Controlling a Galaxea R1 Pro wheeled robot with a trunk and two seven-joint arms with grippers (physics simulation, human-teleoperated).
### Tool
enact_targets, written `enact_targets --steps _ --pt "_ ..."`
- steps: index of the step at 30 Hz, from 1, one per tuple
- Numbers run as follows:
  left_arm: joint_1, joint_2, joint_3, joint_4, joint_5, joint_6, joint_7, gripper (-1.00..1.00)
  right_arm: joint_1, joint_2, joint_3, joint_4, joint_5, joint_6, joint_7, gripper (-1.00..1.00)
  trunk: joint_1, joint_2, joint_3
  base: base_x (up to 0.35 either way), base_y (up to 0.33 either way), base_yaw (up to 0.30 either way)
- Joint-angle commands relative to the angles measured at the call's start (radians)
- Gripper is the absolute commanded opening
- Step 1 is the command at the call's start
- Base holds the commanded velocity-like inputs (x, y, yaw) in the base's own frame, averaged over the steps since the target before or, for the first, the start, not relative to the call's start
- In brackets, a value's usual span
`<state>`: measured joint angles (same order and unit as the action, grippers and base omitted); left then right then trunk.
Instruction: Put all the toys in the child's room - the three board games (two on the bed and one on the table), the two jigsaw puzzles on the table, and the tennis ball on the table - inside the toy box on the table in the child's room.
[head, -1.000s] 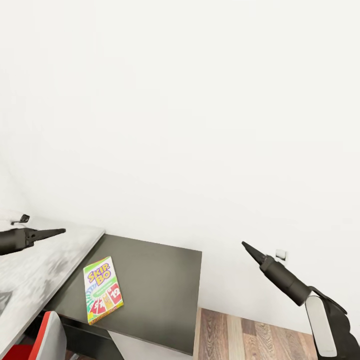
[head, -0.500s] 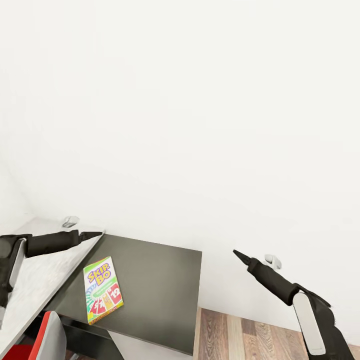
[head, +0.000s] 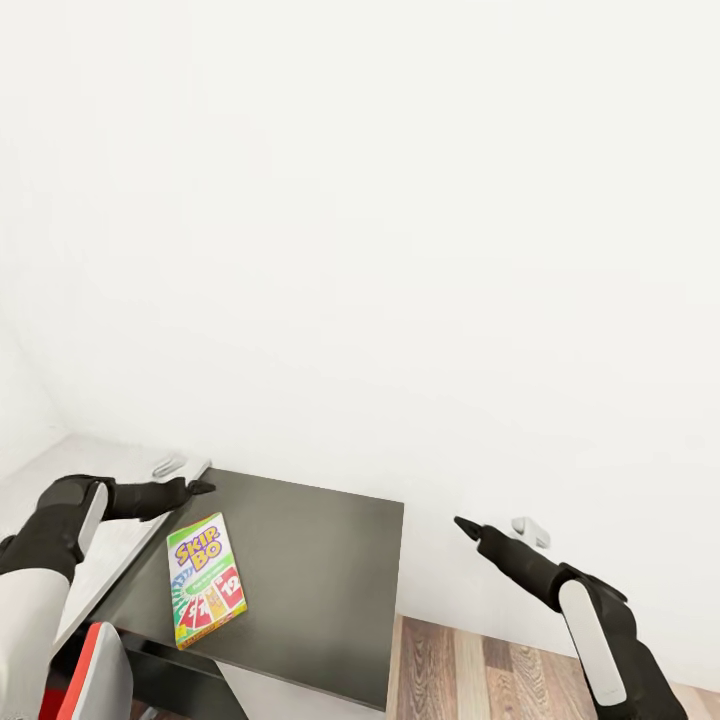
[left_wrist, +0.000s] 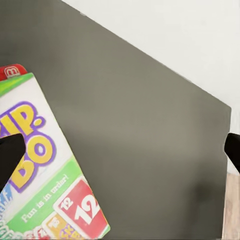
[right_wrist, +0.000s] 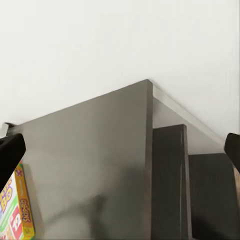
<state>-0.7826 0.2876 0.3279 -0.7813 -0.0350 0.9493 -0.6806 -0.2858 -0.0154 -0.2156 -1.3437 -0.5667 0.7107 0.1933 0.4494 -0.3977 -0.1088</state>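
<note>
Head view first: Skip-Bo box (head: 206, 581) lies flat on the dark lower section of the table (head: 320, 570), close to the edge where the pale desk top (head: 110, 555) begins. Its long axis runs from the near edge of the dark section toward the wall, a little tilted. The left gripper (head: 200, 488) hangs just beyond the far short end of the box, so the box lies toward the robot's body from the fingertips. The right gripper (head: 462, 525) is past the right edge of the table, over the wooden floor (head: 470, 670), well apart from the box. I judge the left arm to be clearly the nearer one for the pick. From this view I cannot tell how wide either gripper stands.

Left wrist view: the Skip-Bo box (left_wrist: 42, 195) fills one corner, and the dark surface spreads behind it. Two dark fingertips (left_wrist: 10, 150) show at opposite edges of the picture, so the left jaws are spread wide, holding nothing. One fingertip lies over the box cover.

Right wrist view: the fingertips (right_wrist: 11, 150) again show at opposite edges, so the right jaws are spread and empty. The box (right_wrist: 15, 210) shows as a small part at one corner, far along the dark top.
</note>
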Motion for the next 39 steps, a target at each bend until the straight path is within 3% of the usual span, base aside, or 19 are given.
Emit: enact_targets --steps 1,5,11,18,30,39 --pt "-0.002 -0.001 0.003 0.010 -0.002 0.002 0.008 1.00 -0.001 0.000 -0.001 0.000 0.002 0.006 0.002 1.00 0.001 -0.002 -0.002 0.000 0.000 0.000" --pt "-0.004 -0.001 0.011 0.086 0.004 -0.023 0.064 1.00 -0.002 0.000 0.001 0.001 0.001 0.007 -0.005 1.00 0.001 -0.002 -0.002 0.000 0.000 0.000" --pt "-0.004 0.008 0.014 0.149 0.002 -0.073 0.080 1.00 -0.002 0.001 0.008 0.000 -0.001 0.001 -0.004 1.00 0.001 -0.002 -0.002 0.000 0.000 0.000" --pt "-0.003 0.015 0.015 0.164 0.001 -0.087 0.083 1.00 -0.001 0.000 0.034 0.001 0.002 -0.003 -0.005 1.00 0.001 -0.002 -0.002 0.000 0.000 0.000" --pt "-0.002 0.021 0.016 0.164 0.003 -0.096 0.093 1.00 -0.001 0.000 0.039 0.004 0.004 -0.006 -0.007 1.00 0.001 -0.002 -0.013 0.000 0.000 0.000" --pt "-0.001 0.016 0.018 0.166 0.006 -0.125 0.215 1.00 -0.001 0.000 0.038 0.024 0.003 -0.032 -0.005 1.00 0.001 -0.002 -0.028 0.000 0.000 0.000"
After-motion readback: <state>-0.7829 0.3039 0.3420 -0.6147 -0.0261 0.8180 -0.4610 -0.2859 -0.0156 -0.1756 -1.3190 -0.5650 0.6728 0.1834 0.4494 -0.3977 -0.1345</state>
